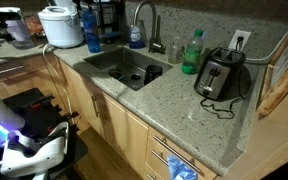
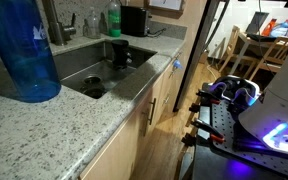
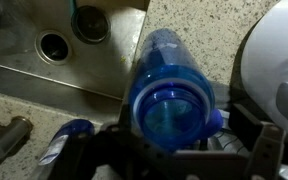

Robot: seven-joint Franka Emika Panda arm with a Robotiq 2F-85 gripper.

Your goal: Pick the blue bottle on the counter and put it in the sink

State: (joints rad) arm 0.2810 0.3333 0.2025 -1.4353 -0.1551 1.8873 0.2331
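Note:
The tall blue bottle (image 1: 89, 30) stands upright on the granite counter (image 1: 179, 100), between the white cooker (image 1: 61, 27) and the sink (image 1: 124, 68). In an exterior view it fills the near left (image 2: 24, 50). The wrist view looks straight down on its open top (image 3: 170, 108). My gripper (image 3: 170, 152) is open, with a dark finger on either side of the bottle's upper part, and I see no contact. I cannot make out the gripper in either exterior view. The sink's basin with its drain (image 3: 89, 25) lies just beyond the bottle.
A shorter blue bottle (image 1: 136, 38) stands by the curved steel faucet (image 1: 147, 22). A green bottle (image 1: 192, 50) and a black toaster (image 1: 222, 72) stand further along the counter. The cooker (image 3: 279, 60) is close beside the tall bottle. A dark cup (image 2: 118, 52) sits in the sink.

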